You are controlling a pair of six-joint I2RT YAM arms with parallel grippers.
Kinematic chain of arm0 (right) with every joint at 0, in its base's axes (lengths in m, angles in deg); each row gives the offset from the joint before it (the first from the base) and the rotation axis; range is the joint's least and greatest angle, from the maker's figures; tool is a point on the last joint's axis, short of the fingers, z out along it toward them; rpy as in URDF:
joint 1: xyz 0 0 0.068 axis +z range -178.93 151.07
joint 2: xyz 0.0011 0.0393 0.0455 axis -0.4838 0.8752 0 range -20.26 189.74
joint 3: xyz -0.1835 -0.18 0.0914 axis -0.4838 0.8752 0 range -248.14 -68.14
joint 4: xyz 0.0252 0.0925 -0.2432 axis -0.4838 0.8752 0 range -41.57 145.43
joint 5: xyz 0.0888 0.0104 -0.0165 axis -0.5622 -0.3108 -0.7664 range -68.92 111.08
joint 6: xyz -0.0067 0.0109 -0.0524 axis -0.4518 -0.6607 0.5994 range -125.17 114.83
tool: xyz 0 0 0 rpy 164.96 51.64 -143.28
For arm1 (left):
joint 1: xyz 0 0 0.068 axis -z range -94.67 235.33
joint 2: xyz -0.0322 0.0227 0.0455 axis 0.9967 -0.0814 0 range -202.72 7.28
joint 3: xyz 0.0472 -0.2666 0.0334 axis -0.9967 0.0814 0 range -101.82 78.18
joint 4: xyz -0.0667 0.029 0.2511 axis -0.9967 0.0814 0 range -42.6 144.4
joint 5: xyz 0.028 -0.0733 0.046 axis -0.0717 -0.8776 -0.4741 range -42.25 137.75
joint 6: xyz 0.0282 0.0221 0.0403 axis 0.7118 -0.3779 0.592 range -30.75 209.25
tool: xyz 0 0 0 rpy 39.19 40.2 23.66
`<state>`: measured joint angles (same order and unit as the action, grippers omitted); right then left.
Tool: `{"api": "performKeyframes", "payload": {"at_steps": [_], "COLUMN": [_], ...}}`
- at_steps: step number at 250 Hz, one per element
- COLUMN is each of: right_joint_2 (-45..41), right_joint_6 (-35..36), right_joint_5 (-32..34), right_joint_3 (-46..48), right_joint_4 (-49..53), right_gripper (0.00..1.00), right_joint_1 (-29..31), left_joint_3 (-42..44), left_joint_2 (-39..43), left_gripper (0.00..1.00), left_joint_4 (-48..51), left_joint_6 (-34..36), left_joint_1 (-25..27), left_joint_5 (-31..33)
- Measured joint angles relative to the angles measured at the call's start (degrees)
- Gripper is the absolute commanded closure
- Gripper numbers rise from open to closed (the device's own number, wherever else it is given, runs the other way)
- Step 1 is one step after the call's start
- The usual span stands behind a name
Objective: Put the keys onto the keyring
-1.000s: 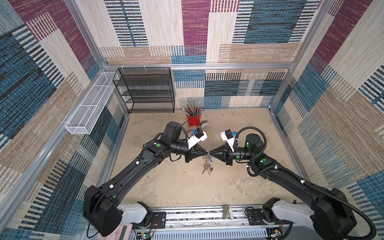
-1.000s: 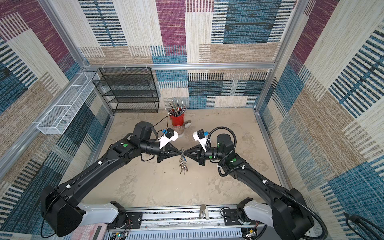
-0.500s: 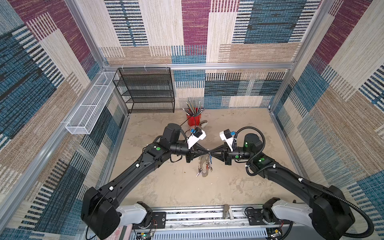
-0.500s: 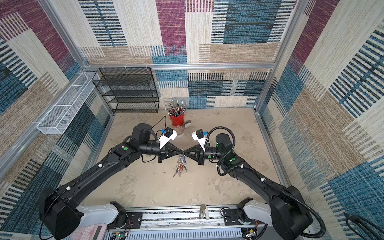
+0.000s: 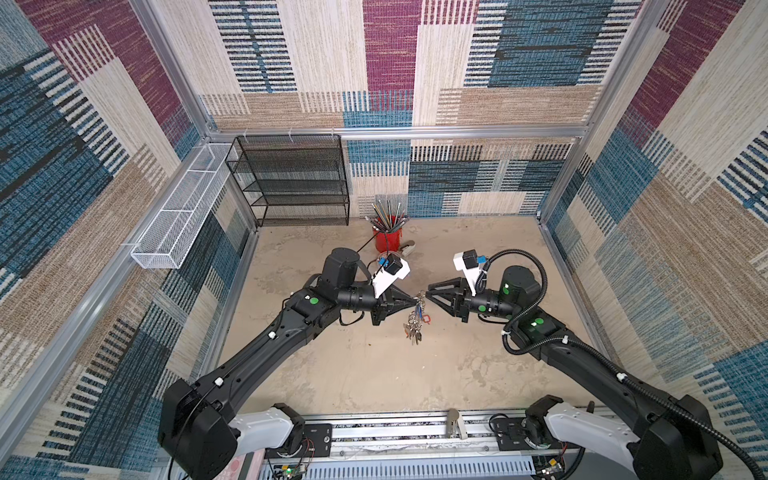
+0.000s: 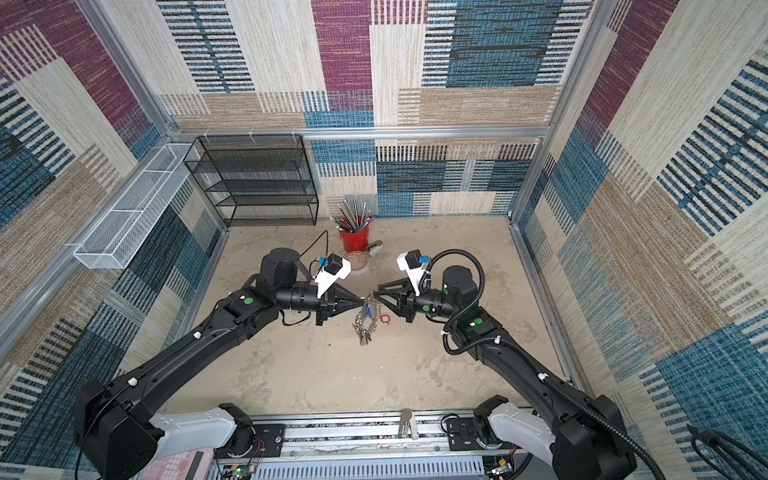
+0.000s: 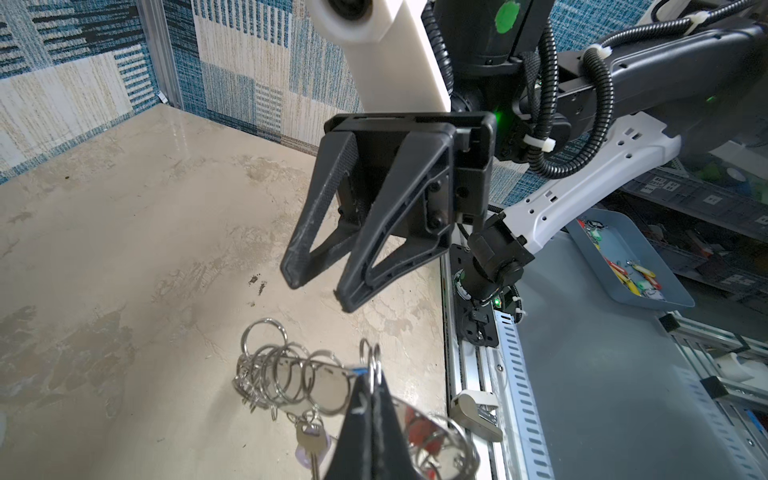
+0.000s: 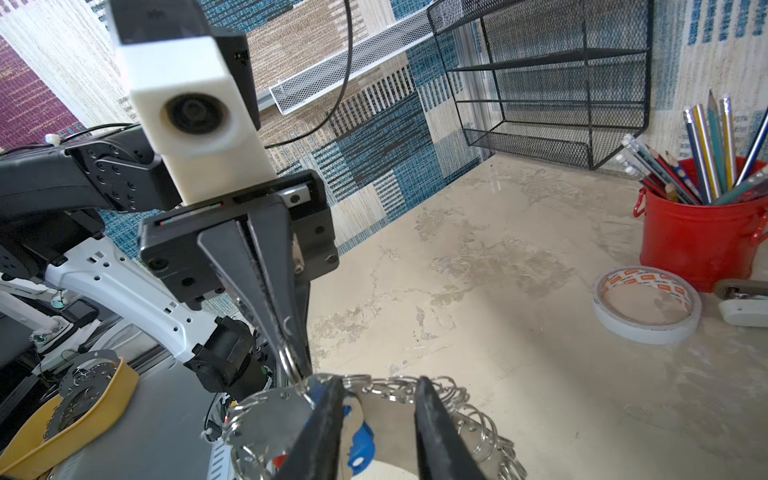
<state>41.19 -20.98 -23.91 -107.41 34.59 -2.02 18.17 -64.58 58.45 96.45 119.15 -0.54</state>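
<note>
- Silver split rings line the one gray keyring (image 5: 417, 312), which hangs at the centre of both top views, clear of the beige tabletop (image 5: 374, 374), between two black pincers.
- With fingers pressed together, the left pincer (image 8: 297, 370) pinches at least two split rings at the plate's edge. The plate dangles from that grip.
- With fingers spread partway, the right pincer (image 7: 320, 291) holds nothing. In the left wrist view its tips stand just short of the rings.
- Two label tags can be counted: one blue tag (image 8: 359, 444) against the plate and one red tag (image 6: 384, 319) at the centre right of the cluster.
- The silver keys (image 5: 412, 334) hang in a bunch under the plate, too small to count.
- At the upper centre stand one red cup (image 5: 388, 243) full of pencils, one tape roll (image 8: 646, 305) and one stapler (image 8: 744, 307), close together on the tabletop.
- One black mesh shelf (image 5: 291, 183) stands against the back wall, and one white wire basket (image 5: 174, 224) is fixed at the upper left.
</note>
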Motion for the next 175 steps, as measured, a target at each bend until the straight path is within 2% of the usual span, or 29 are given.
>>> {"api": "performKeyframes", "payload": {"at_steps": [60,97,128,175], "right_joint_2": [-0.09,0.63,1.97,2.97], "right_joint_6": [-0.59,-0.61,-0.61,-0.81], "right_joint_5": [-5.22,-7.10,-7.54,-7.91], "right_joint_3": [2.95,3.39,3.10,2.54], "right_joint_4": [-1.68,-3.52,-4.48,-6.01], "right_gripper": [0.46,0.44,0.49,0.70], "right_joint_1": [0.31,0.96,1.27,1.42], "left_joint_3": [0.76,1.44,2.95,4.94], "left_joint_2": [0.07,0.24,0.50,0.74], "left_gripper": [1.00,1.00,1.00,1.00], "left_joint_4": [-2.75,-4.90,-7.48,-11.19], "left_joint_6": [-1.88,-3.15,-5.07,-8.72], "left_joint_1": [0.00,0.00,0.00,0.00], "left_joint_5": [-0.07,-0.13,-0.55,-1.55]}}
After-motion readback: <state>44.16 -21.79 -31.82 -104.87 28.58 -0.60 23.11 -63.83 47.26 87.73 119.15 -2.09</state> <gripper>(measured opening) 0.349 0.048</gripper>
